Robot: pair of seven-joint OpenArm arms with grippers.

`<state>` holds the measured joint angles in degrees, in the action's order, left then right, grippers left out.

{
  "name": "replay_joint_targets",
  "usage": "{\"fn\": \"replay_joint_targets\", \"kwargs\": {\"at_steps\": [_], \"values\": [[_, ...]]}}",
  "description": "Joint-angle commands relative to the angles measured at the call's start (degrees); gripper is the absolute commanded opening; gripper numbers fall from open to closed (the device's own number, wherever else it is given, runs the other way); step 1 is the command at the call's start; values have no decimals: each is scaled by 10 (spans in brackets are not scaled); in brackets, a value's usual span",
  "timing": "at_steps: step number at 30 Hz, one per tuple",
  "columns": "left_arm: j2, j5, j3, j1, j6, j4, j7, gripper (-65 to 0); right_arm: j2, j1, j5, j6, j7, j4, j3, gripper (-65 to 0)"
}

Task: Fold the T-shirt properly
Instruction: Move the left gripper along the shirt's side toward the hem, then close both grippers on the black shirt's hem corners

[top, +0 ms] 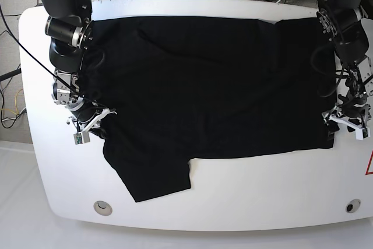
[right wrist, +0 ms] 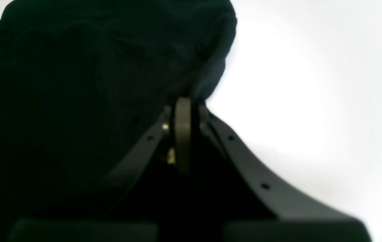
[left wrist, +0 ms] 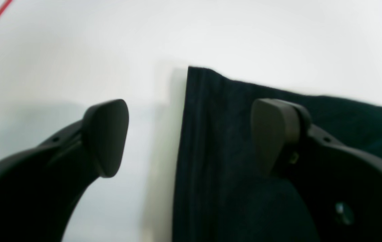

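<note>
Cloth of the T-shirt could slip: right pincer clenched only its edge; left pincer gaped, straddling the hem.

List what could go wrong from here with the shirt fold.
1. The left gripper is open and straddles the T-shirt edge; closing there may catch only the hem, and it could slip out.
2. The right gripper is shut on bunched cloth; lifting may drag the sleeve unevenly.
3. One side gripped, one not: pulling now could skew the shirt.
</note>
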<state>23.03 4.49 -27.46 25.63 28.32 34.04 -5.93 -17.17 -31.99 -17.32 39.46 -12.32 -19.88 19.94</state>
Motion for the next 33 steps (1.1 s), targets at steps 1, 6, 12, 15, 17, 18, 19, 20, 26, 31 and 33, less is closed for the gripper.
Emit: {"fn": "replay_joint_targets", "kwargs": {"at_steps": [1,6,12,15,17,18,19,20,26,31,33], "values": [[10,8,10,17,-12,8,16,-106,-5,0,-26,1,44,1,-1,-650],[8,8,30,17,-48,8,15,-106,-5,0,-24,1,44,1,-1,-650],[-1,8,55,15,-81,7,15,-105,-5,9,-23,1,44,1,0,-650],[-3,8,65,14,-81,7,15,-105,-5,12,-23,1,44,1,0,-650],[-5,8,68,14,-81,6,15,-105,-5,13,-23,1,44,1,0,-650],[-8,8,68,14,-81,4,15,-105,-5,14,-23,1,44,1,0,-650],[-12,8,69,14,-81,-2,15,-105,-5,14,-23,1,44,1,0,-650],[-14,8,70,14,-81,-6,15,-105,-5,14,-23,1,44,1,0,-650],[-20,8,71,17,-81,-24,18,-105,-5,14,-22,1,44,1,0,-650],[-36,8,71,17,-81,-24,18,-105,-5,14,-22,1,44,1,0,-650],[-38,7,72,17,-81,-24,18,-105,-5,14,-22,1,44,1,0,-650]]}}
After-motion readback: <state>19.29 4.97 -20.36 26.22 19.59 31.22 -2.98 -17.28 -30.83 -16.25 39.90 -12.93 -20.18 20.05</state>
